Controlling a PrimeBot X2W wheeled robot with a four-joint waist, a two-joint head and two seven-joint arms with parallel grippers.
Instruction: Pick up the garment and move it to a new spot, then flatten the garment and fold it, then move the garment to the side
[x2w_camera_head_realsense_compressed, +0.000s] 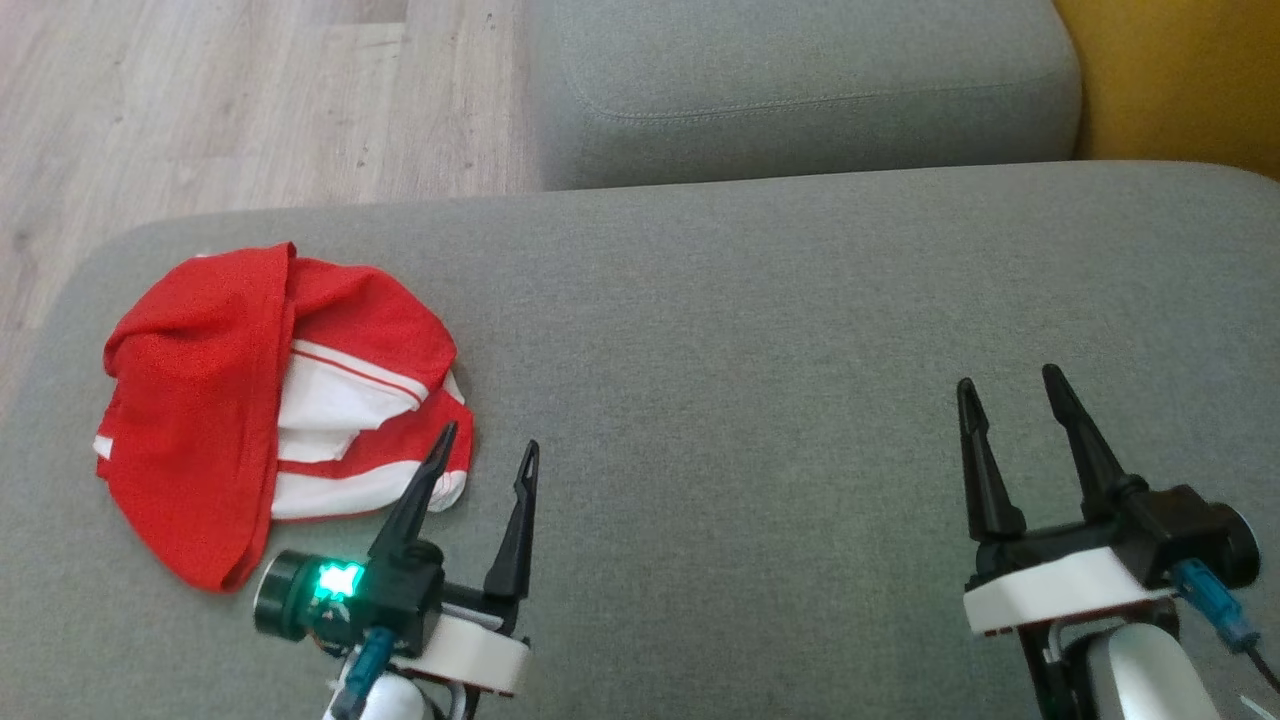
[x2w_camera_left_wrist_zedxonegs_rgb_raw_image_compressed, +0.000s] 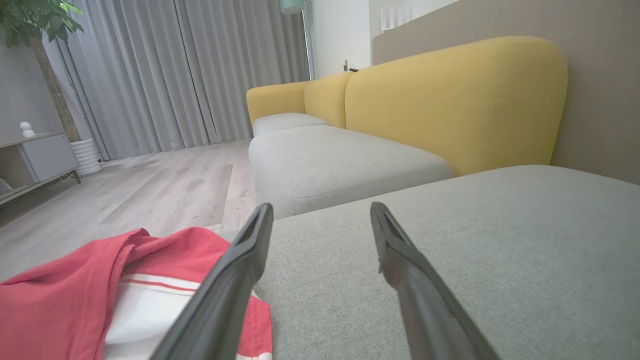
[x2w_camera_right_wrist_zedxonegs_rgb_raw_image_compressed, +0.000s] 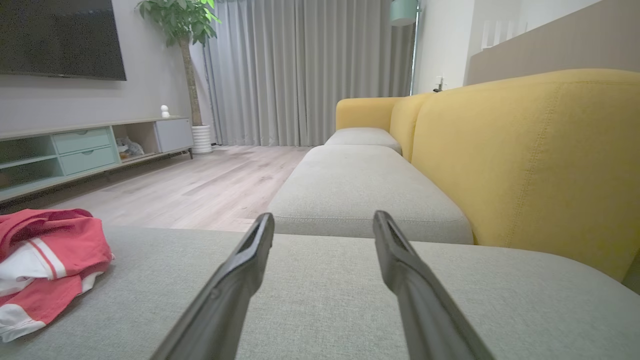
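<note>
Head view: a crumpled red-and-white garment (x2w_camera_head_realsense_compressed: 270, 400) lay on the broad grey sofa cushion (x2w_camera_head_realsense_compressed: 750, 330), toward its 9 o'clock end and near the rounded corner. The left hand (x2w_camera_head_realsense_compressed: 491, 435) stood released, its two dark fingers spread with nothing between them, pointing toward 12 o'clock. The garment lay at roughly 9 to 10 o'clock of this hand, just beside it. The tip of the hand's outer finger (x2w_camera_head_realsense_compressed: 430, 480) overlapped the garment's white-striped hem at the cloth's 4 o'clock edge; whether finger and cloth touched could not be told. A green light (x2w_camera_head_realsense_compressed: 338, 582) glowed on the left wrist. The right hand (x2w_camera_head_realsense_compressed: 1008, 378) was likewise released and empty, over bare cushion at the 3 o'clock side, with the garment well apart from it at 9 o'clock. In the right wrist view the cloth sat at that view's 8 o'clock edge. Beyond the cushion, a second grey seat (x2w_camera_head_realsense_compressed: 800, 90) lay at 12 o'clock, a yellow backrest (x2w_camera_head_realsense_compressed: 1180, 80) at 1 o'clock and pale wooden floor (x2w_camera_head_realsense_compressed: 250, 100) at 11 o'clock.
</note>
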